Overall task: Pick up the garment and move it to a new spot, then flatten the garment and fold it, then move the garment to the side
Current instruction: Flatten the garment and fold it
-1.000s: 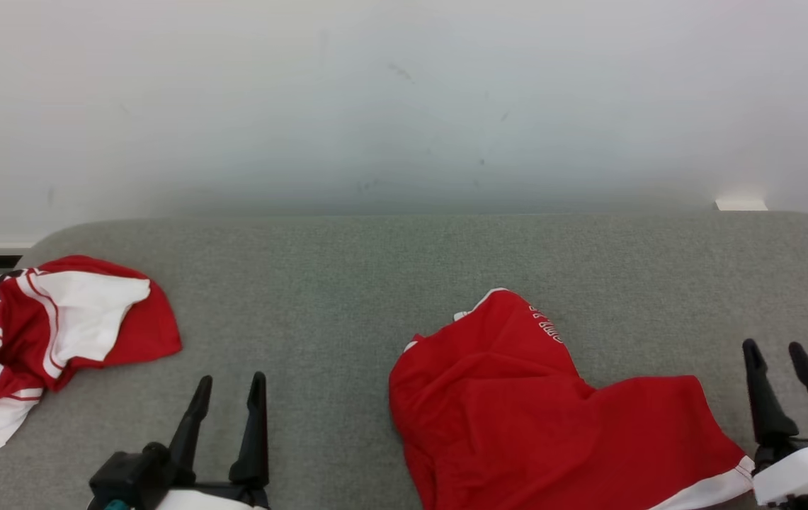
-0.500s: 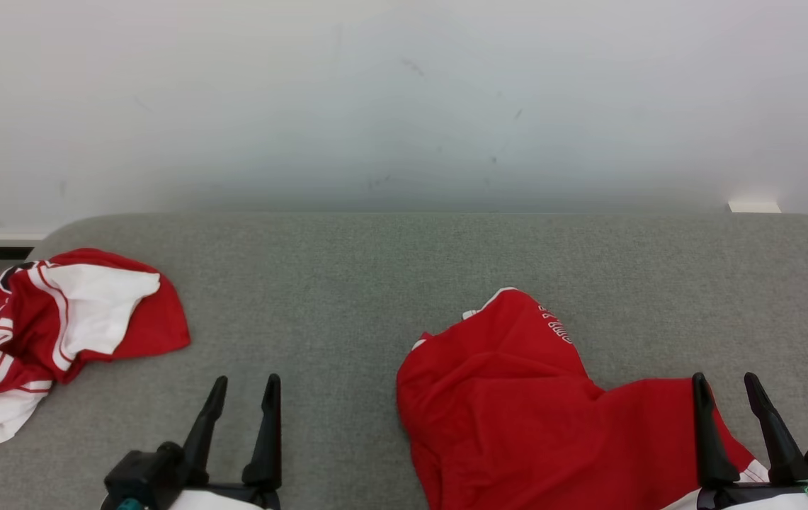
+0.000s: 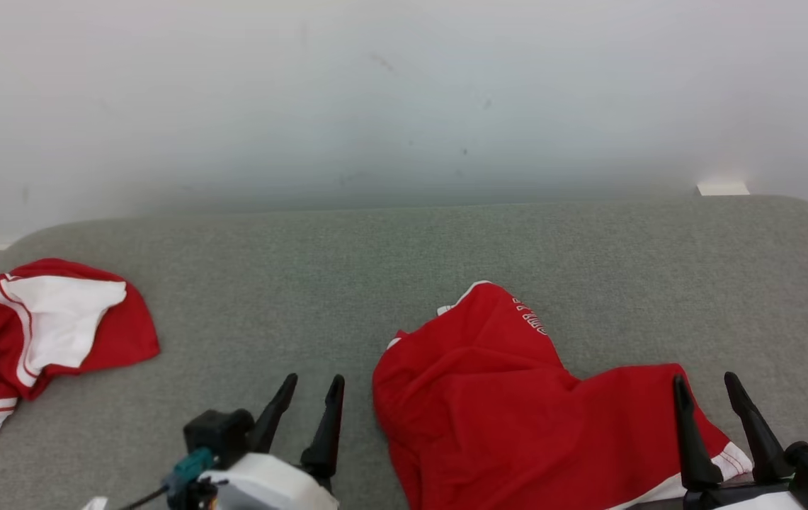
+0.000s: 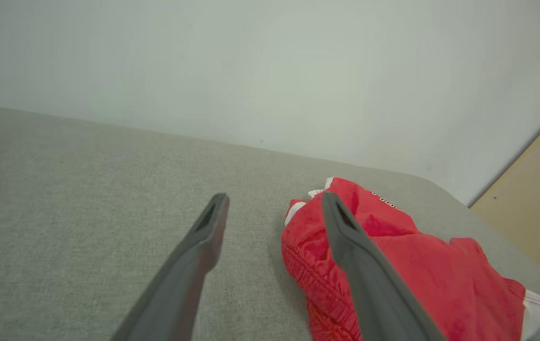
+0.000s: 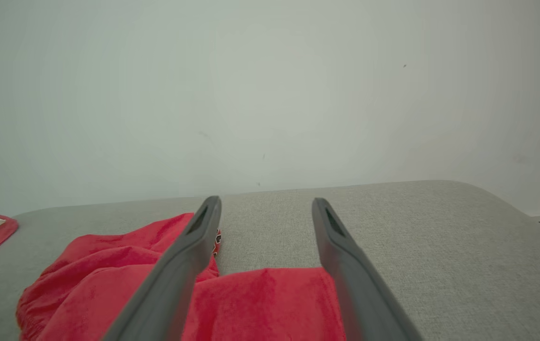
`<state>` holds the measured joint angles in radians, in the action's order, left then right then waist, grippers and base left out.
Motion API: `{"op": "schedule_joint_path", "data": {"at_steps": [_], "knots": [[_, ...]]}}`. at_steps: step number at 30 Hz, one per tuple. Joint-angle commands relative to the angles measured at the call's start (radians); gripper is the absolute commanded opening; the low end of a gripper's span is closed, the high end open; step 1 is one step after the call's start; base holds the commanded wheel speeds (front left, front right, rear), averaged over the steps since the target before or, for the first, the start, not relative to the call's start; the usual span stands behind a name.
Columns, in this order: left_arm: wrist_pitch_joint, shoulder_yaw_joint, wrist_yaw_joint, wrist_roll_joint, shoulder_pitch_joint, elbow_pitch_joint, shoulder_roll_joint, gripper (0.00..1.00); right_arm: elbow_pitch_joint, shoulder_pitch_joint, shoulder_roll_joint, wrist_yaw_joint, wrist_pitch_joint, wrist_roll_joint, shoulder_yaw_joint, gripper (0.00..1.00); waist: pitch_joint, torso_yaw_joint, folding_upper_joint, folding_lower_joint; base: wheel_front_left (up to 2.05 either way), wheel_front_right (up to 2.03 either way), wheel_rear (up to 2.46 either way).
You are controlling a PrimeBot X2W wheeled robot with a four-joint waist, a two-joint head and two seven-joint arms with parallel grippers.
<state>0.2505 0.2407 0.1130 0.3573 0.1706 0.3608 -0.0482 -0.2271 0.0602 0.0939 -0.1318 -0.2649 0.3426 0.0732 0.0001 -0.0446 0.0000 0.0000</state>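
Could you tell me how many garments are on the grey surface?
2: red shorts near the front, right of centre; a red-and-white jersey at the left edge, partly out of frame.

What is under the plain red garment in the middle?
The red garment lies crumpled on the grey padded surface, which shows all around it. The cloth covers the part directly beneath, so anything hidden there cannot be seen.

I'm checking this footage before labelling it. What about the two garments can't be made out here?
- Red garment: near edge cut off by the head view's bottom edge; right gripper partly covers its white-trimmed corner.
- White lettering on it: too small and creased to read in the head view.
- Red-and-white garment: cut off by the head view's left edge; crumpled, print unreadable.
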Motion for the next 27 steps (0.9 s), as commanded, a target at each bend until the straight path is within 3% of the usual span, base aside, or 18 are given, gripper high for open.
{"op": "schedule_joint_path", "data": {"at_steps": [1, 19, 20, 21, 22, 27], "knots": [[-0.037, 0.019, 0.005, 0.016, 0.063, 0.057, -0.004, 1.0, -0.004, 0.012, 0.017, 0.002, 0.001, -0.008, 0.007, 1.0, 0.013, -0.022, 0.0, 0.0, 0.0, 0.0, 0.0], [-0.375, 0.118, 0.017, 0.101, 0.354, 0.44, -0.052, 1.0, -0.009, 0.06, 0.008, 0.002, 0.001, 0.002, 0.021, 1.0, 0.1, -0.171, 0.0, 0.0, 0.0, 0.0, 0.0], [-0.384, 0.122, 0.016, 0.106, 0.359, 0.451, -0.055, 0.73, -0.009, 0.059, 0.007, 0.002, 0.001, 0.001, 0.019, 1.0, 0.098, -0.175, 0.0, 0.0, 0.0, 0.0, 0.0], [-0.389, 0.128, 0.016, 0.112, 0.362, 0.461, -0.057, 0.31, -0.01, 0.058, 0.006, 0.002, 0.001, 0.001, 0.019, 1.0, 0.096, -0.179, 0.0, 0.0, 0.0, 0.0, 0.0], [-0.393, 0.139, 0.016, 0.117, 0.364, 0.465, -0.057, 0.0, -0.01, 0.056, 0.005, 0.002, 0.001, 0.0, 0.017, 1.0, 0.095, -0.181, 0.0, 0.0, 0.0, 0.0, 0.0], [-0.383, 0.173, 0.016, 0.157, 0.37, 0.44, -0.071, 0.0, -0.012, 0.039, -0.001, 0.002, 0.001, -0.004, 0.011, 1.0, 0.075, -0.184, 0.0, 0.0, 0.0, 0.0, 0.0]]}}
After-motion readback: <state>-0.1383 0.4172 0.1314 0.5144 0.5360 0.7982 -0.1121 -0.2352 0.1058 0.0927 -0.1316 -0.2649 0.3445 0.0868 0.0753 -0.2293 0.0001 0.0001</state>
